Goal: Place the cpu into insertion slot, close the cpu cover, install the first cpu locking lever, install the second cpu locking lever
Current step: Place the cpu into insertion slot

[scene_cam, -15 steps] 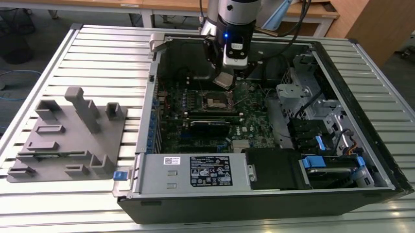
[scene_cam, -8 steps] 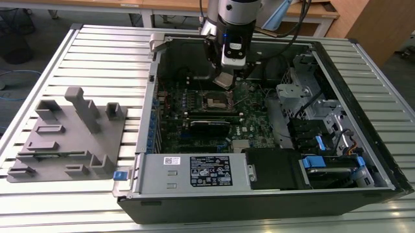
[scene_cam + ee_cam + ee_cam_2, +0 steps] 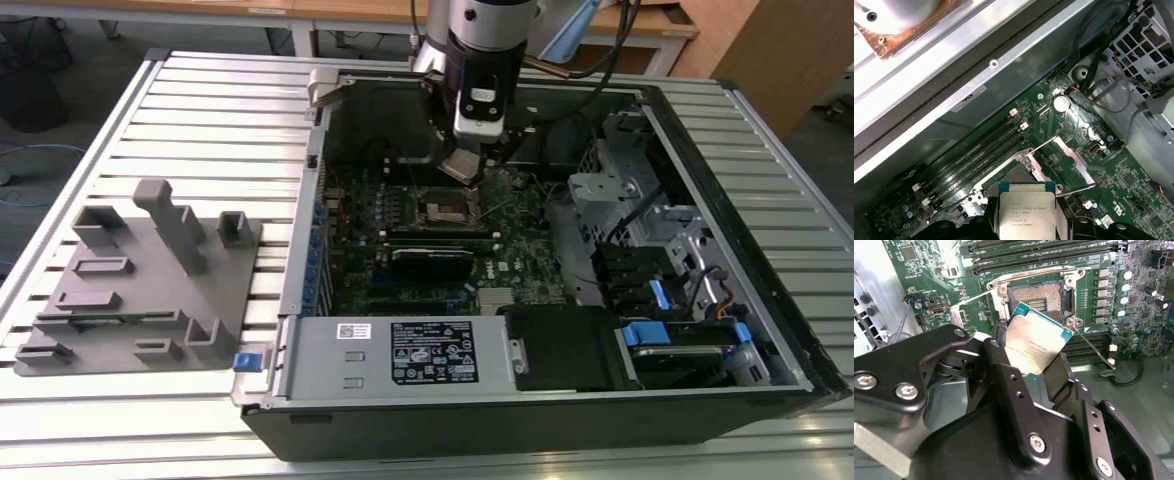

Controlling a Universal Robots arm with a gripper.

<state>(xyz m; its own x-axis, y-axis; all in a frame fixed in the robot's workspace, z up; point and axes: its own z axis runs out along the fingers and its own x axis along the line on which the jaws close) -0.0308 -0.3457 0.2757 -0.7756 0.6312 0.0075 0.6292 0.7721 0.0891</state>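
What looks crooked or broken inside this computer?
Nothing looks broken. The cpu sits tilted between the fingers, above the open insertion slot rather than flat in it. The cpu cover is swung open beside the slot.

The cpu (image 3: 1036,340) sits tilted, clamped between the fingers of the gripper (image 3: 1030,359). It is just above the insertion slot (image 3: 1036,295) and apart from it. Beside the slot, just past the gripper, the cpu cover (image 3: 1079,162) is swung open. The motherboard (image 3: 1134,200) below the gripper lies inside the computer case (image 3: 534,425), which rests on the worktop (image 3: 200,120). Well apart from the gripper, on the exterior view's left, a moulded holder (image 3: 147,280) lies on the worktop beside the case.
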